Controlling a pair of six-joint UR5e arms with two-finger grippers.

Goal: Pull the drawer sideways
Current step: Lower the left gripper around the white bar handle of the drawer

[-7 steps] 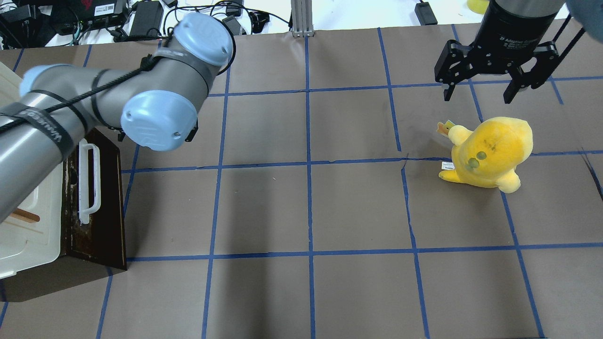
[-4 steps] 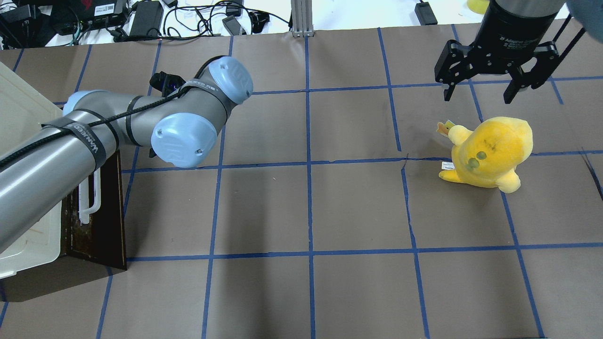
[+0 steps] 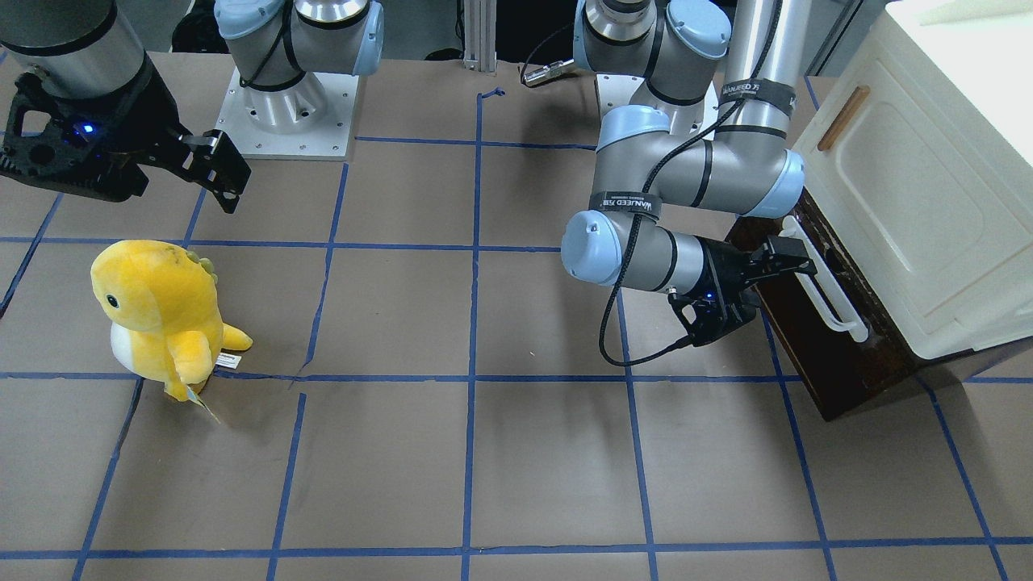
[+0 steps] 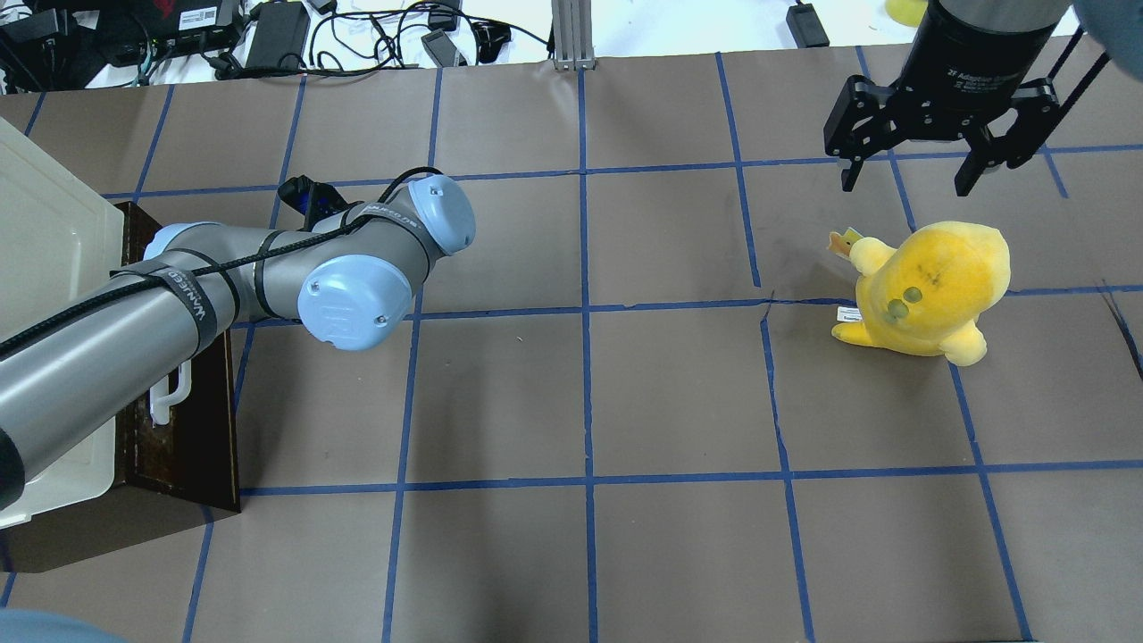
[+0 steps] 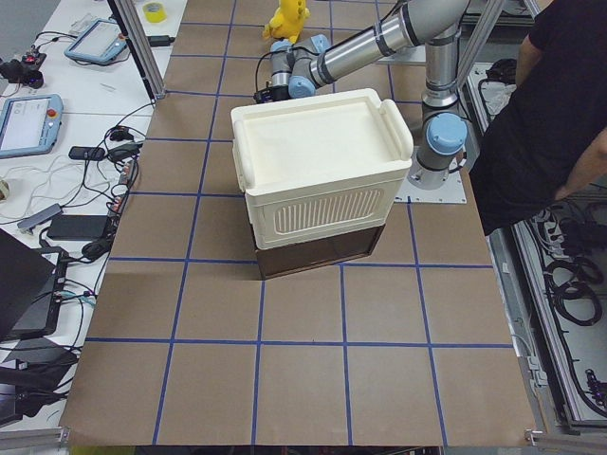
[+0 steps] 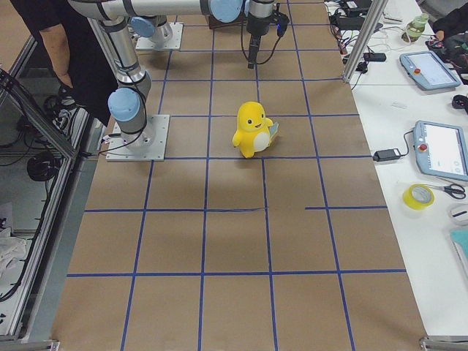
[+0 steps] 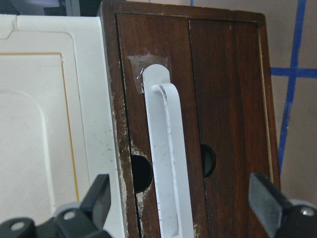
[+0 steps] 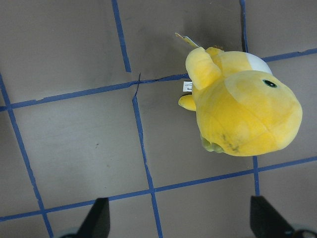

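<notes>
At the left end of the table, beneath the cream cabinet: drawer, dark wooden front outward. Just before its white bar handle: left gripper, fingers spread wide, handle lined up between them. Far off, near yellow plush toy: right gripper, likewise open.

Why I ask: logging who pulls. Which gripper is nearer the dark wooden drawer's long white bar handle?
Left. The left gripper hovers just before the white bar handle; the right gripper hangs far off, near the yellow plush toy.
</notes>
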